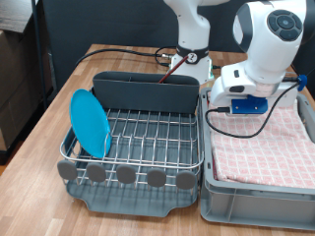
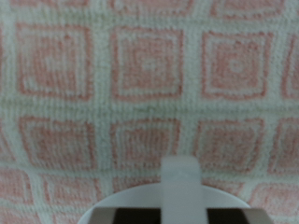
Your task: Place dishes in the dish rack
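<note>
Only my wrist view shows the white cup (image 2: 168, 207) beneath me on the pink checked cloth (image 2: 149, 84); whether my gripper (image 1: 236, 106) is open, I cannot tell. The exterior view shows the light-blue plate (image 1: 91, 122) upright in the dish rack (image 1: 138, 147).

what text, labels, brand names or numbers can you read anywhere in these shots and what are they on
None can be read in either view.
Gripper: its blue-and-white housing shows no lettering that resolves at this size.
Dish rack and light-blue plate: plain, no markings visible.
Pink checked cloth: only a woven pattern of squares, no writing.
</note>
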Controlling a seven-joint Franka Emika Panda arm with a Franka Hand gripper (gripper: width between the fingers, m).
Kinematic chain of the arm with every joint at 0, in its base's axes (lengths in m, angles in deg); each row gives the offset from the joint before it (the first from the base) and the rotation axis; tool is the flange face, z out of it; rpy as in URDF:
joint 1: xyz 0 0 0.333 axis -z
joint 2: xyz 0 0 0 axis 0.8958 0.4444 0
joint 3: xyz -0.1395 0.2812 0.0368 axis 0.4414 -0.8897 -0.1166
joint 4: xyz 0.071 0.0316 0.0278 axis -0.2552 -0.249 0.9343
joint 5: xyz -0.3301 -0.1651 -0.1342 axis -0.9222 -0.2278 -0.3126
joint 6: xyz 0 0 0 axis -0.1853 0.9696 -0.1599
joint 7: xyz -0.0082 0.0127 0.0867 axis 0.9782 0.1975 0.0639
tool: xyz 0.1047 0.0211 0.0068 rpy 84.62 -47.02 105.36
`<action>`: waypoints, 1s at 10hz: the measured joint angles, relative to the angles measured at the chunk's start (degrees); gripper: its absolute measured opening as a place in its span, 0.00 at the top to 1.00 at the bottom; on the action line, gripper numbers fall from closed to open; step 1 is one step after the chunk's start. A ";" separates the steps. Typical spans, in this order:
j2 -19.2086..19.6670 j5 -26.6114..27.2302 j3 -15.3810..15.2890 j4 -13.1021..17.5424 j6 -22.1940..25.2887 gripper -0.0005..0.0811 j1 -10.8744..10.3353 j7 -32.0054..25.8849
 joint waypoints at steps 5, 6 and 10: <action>-0.07 -0.05 0.81 1.45 1.95 0.91 0.13 0.00; -0.19 -0.09 1.03 1.99 2.70 0.90 0.15 0.00; -1.80 -0.67 2.01 3.76 4.57 0.91 0.17 0.01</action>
